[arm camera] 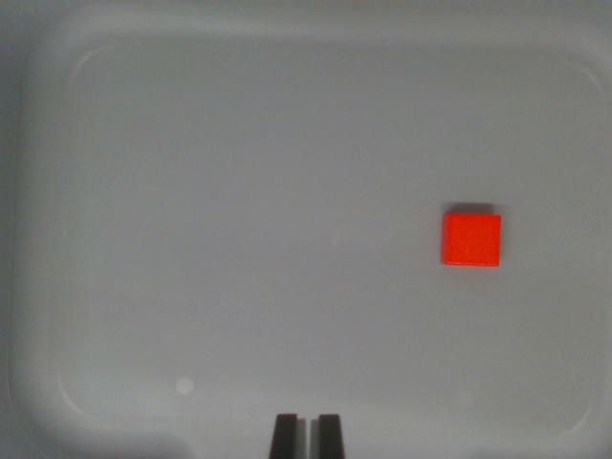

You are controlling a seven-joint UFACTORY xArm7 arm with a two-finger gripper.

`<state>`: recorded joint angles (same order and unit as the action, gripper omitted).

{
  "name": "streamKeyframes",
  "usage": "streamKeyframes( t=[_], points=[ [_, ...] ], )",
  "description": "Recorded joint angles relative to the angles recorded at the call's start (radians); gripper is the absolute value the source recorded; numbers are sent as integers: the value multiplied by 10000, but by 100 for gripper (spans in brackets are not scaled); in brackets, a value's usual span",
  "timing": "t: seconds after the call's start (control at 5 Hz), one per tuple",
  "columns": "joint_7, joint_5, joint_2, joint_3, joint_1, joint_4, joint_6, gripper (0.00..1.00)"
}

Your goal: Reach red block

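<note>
A small red block (470, 239) lies flat inside a pale grey tray (57, 239), toward the wrist view's right and a little above mid-height. My gripper (307, 432) shows only as two dark fingertips at the bottom edge, close together with a narrow gap and nothing between them. The block sits well up and to the right of the fingertips, apart from them.
The tray's raised rim runs around all sides of the view, with rounded corners. A faint pale spot (184, 386) marks the tray floor at the lower left.
</note>
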<state>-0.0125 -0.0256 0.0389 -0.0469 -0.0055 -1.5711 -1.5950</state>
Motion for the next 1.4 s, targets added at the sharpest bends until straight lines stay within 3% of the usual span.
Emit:
streamKeyframes(
  t=[1.4],
  points=[
    [3, 2, -108, 25, -29, 97, 197, 0]
  ],
)
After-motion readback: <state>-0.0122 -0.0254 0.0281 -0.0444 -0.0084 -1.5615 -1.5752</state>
